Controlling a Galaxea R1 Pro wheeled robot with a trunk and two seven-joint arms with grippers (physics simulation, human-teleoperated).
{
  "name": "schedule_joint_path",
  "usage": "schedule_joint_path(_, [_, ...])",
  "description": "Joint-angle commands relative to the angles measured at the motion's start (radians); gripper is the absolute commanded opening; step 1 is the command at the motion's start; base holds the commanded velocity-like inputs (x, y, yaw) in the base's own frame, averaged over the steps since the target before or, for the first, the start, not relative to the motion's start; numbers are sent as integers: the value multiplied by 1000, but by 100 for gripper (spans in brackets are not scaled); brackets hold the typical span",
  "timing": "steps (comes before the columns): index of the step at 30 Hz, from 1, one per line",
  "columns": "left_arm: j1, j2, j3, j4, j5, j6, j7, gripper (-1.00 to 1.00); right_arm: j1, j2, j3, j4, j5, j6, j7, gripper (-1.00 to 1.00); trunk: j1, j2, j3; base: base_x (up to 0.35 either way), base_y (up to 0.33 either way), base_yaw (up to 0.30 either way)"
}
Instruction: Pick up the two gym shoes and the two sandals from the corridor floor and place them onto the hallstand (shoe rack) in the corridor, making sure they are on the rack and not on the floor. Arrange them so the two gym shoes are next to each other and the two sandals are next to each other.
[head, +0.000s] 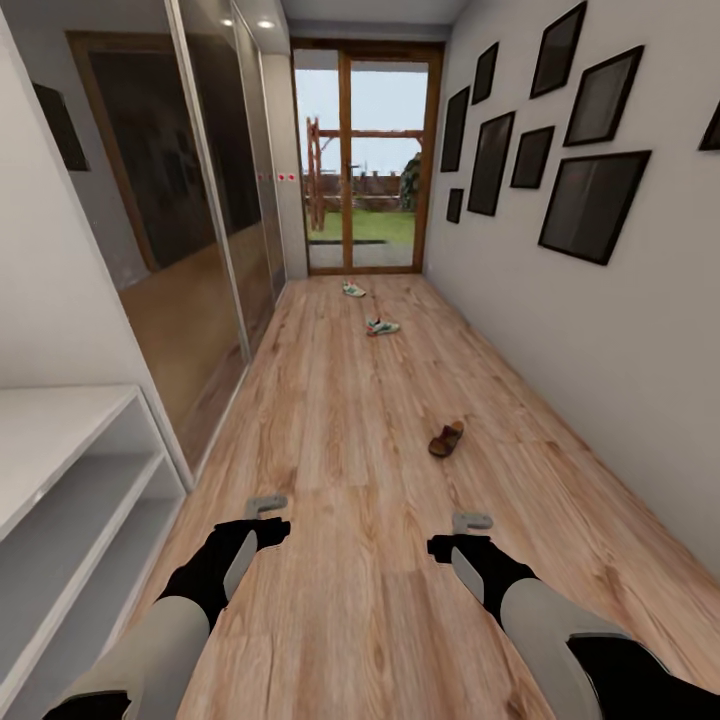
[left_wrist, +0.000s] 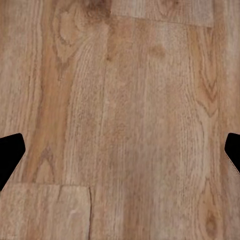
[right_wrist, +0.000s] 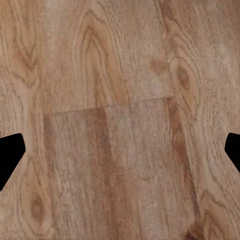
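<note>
The corridor floor (head: 340, 420) is light-brown wood-plank laminate, running ahead of both grippers to a glazed door (head: 365, 160) with grass beyond it. The left gripper (head: 266, 505) and the right gripper (head: 472, 522) hover low over bare planks, each with its fingers spread wide apart and holding nothing. The hallstand (head: 60, 470), white with open shelves, stands just to the outer side of the left gripper, with a dark glass-fronted wardrobe (head: 200, 210) beyond it. Black picture frames (head: 560, 130) hang on the wall on the right gripper's side. One brown sandal (head: 446, 439) lies ahead of the right gripper, near it. Two gym shoes (head: 382, 326) (head: 354, 290) lie well beyond, apart from each other, towards the door. Both wrist views look straight down on wood grain (left_wrist: 120, 120) (right_wrist: 120, 120), with dark fingertips (left_wrist: 10, 155) (right_wrist: 10, 155) at the edges.
</note>
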Motion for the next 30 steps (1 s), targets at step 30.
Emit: schedule_joint_path(30, [0, 0, 0, 3, 0, 0, 0, 100, 0, 1, 0, 2, 0, 0, 0, 100, 0, 0, 0, 350, 83, 0])
